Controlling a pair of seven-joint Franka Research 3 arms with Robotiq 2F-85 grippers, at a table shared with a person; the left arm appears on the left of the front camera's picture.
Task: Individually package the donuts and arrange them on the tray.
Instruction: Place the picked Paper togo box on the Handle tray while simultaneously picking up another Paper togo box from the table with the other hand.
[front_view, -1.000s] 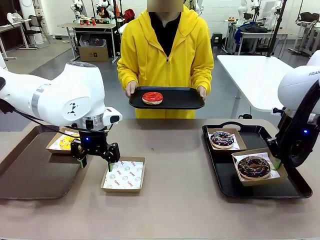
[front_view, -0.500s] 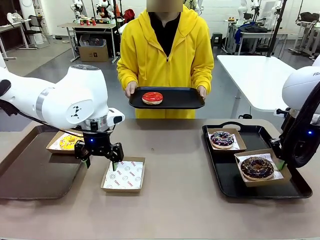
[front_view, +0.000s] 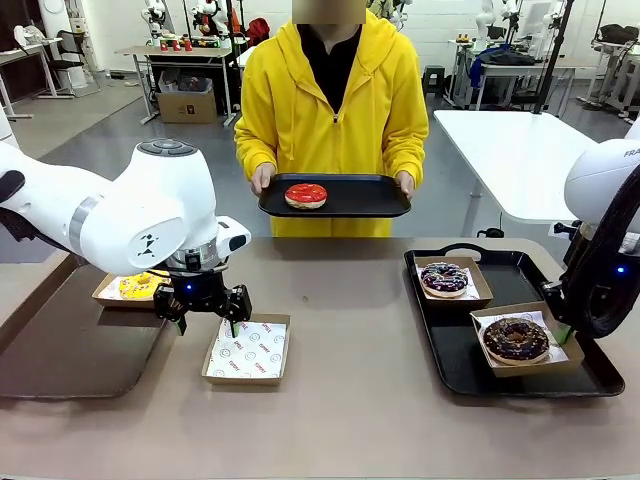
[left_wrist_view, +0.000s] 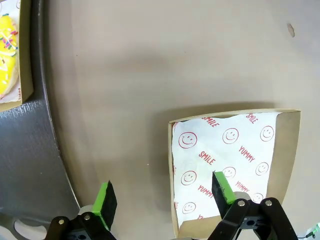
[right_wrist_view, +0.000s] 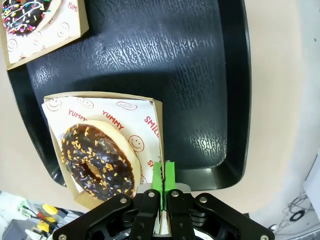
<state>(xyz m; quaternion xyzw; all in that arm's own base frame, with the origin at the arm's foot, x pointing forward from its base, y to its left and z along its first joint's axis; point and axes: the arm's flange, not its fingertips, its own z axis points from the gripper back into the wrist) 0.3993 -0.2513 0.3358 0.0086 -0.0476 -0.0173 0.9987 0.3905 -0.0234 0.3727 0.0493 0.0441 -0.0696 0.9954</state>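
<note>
My left gripper (front_view: 207, 325) (left_wrist_view: 164, 196) hangs open over the near left wall of an empty paper-lined box (front_view: 248, 350) (left_wrist_view: 225, 150), one finger above the paper, the other above the table. The yellow donut (front_view: 135, 286) (left_wrist_view: 7, 60) lies in a box on the left tray (front_view: 60, 350). A person holds a black tray (front_view: 370, 195) carrying the red donut (front_view: 305, 195). On the right tray (front_view: 450, 360) (right_wrist_view: 165, 60) sit the boxed purple donut (front_view: 444, 278) (right_wrist_view: 25, 15) and chocolate donut (front_view: 515, 338) (right_wrist_view: 97, 160). My right gripper (front_view: 560, 327) (right_wrist_view: 163, 175) is shut on that box's wall (right_wrist_view: 157, 130).
The brown table (front_view: 340, 420) has free room in the middle between the two trays. A white table (front_view: 510, 150) stands behind at the right. The right tray's rim lies just beyond my right gripper.
My left gripper has drifted right, closer over the empty box. My right gripper has drawn the chocolate donut's box slightly to the right on its tray.
</note>
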